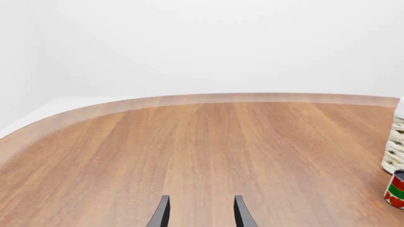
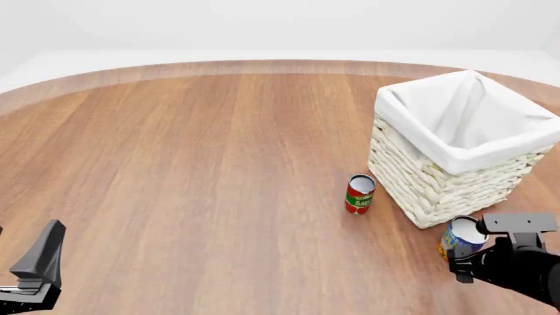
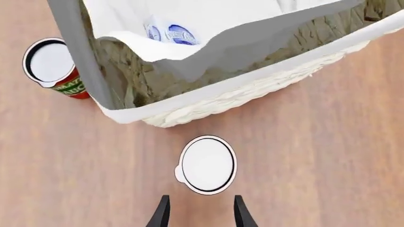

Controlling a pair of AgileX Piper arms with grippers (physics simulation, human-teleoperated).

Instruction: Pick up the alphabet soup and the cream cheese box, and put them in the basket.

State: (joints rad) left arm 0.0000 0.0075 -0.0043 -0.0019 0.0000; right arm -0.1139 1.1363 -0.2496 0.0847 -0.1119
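The alphabet soup (image 3: 207, 164) stands upright on the table, its white top facing the right wrist camera, just outside the basket (image 3: 265, 90). In the front view the soup (image 2: 460, 237) is at the basket's (image 2: 437, 190) near corner. My right gripper (image 3: 200, 215) is open, above and just on the near side of the can, not touching it. The cream cheese box (image 3: 169, 33) lies inside the basket on the white lining. My left gripper (image 1: 200, 215) is open and empty, low at the table's near left (image 2: 37, 266).
The red and green tomato sauce can (image 2: 360, 193) stands upright left of the basket; it also shows in the right wrist view (image 3: 54, 66) and the left wrist view (image 1: 396, 189). The wooden table's curved far edge (image 1: 208, 99) runs ahead of the left gripper.
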